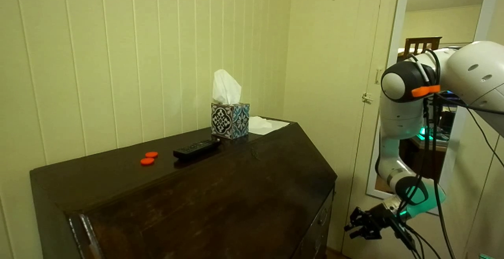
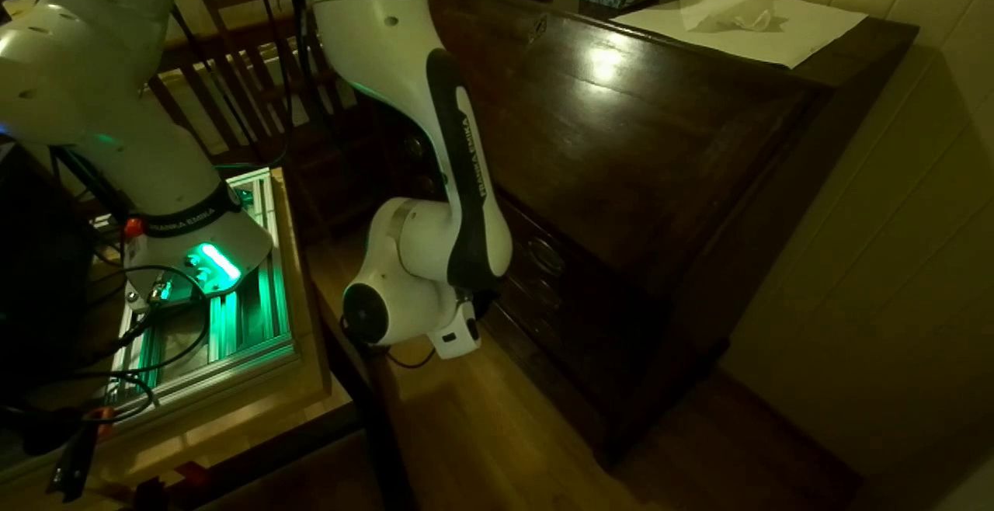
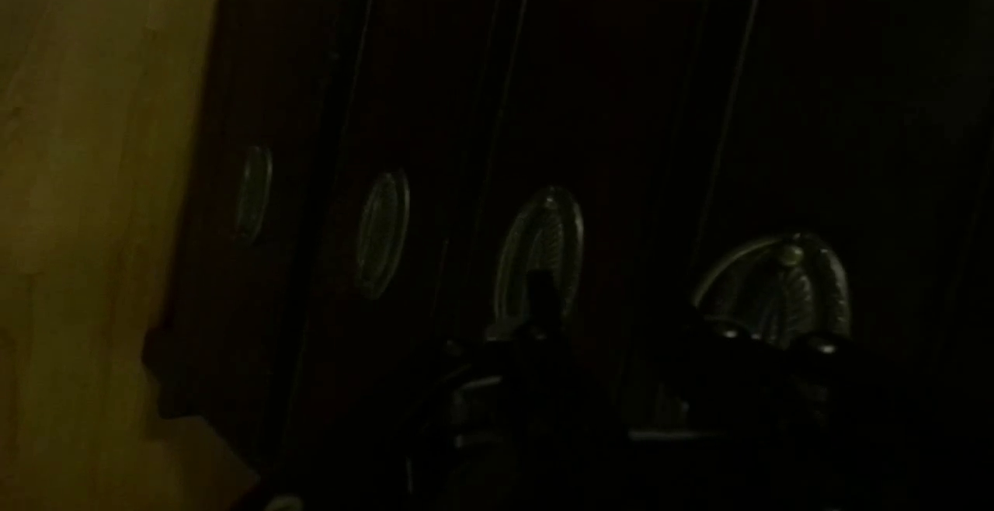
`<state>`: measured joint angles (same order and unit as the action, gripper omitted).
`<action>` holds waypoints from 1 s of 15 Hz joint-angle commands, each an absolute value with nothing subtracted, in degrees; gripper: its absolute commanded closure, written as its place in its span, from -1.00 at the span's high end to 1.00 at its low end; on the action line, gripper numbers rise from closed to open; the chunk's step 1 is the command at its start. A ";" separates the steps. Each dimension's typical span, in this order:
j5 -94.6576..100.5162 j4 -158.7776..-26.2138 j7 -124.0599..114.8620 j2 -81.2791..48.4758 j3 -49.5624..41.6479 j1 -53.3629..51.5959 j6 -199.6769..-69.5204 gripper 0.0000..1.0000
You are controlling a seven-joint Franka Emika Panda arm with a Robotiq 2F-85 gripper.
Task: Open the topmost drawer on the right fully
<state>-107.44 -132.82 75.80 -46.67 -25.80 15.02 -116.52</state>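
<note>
In an exterior view, the dark slant-front desk begins at the left of the frame and bears two orange-red discs, lying just beside each other. To the right of them lies a black remote control; near the middle of the frame stands a patterned tissue box, and just beside it is a white paper sheet. At the lower right comes the topmost drawer, which looks pushed in; its oval handle shows at the right of the wrist view. Further right is the gripper; its jaws stand partly open, and it cannot be told whether it touches the handle. Behind the Panda arm is a white-framed mirror.
</note>
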 commanded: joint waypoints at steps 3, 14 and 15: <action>-107.13 -131.42 77.39 -46.44 -24.59 15.88 -114.90 0.09; -106.68 -128.89 80.01 -48.78 -23.19 18.23 -109.58 1.00; -106.76 -128.40 80.39 -49.41 -23.02 18.75 -108.17 1.00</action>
<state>-107.47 -130.27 78.50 -47.43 -24.03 16.06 -112.22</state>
